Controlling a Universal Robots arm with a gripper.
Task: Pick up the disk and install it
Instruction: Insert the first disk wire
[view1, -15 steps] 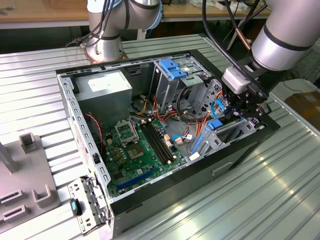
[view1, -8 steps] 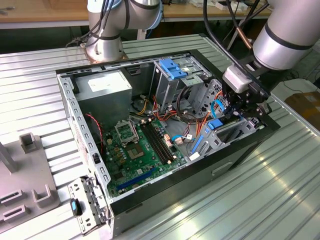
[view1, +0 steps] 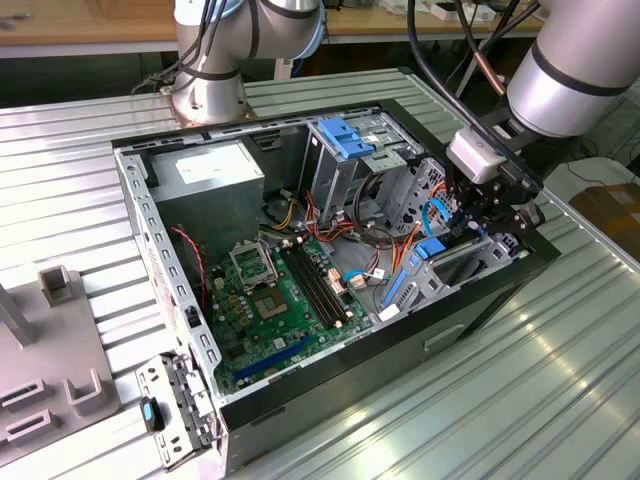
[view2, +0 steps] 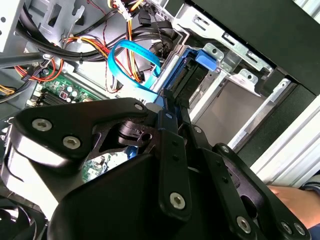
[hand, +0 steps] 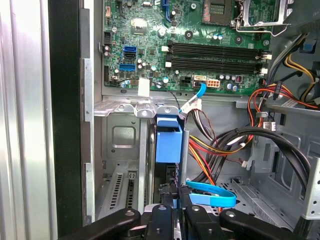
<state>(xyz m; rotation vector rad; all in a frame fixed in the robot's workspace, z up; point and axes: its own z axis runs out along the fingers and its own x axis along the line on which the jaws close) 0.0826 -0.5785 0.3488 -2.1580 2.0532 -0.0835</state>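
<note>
The gripper (view1: 480, 222) hangs at the front corner of the open computer case (view1: 330, 395). Its jaws are clamped on the edge of the disk (hand: 168, 145), which stands on edge in the narrow drive bay (hand: 120, 147). The bay's metal wall sits close on one side, and a blue ribbon cable (hand: 212, 195) and wire bundles (hand: 235, 140) crowd the other.

Blue-framed, apparently dark disk (hand: 167, 150)

The disk (hand: 167, 145) seems partly hidden between the jaws.
</note>
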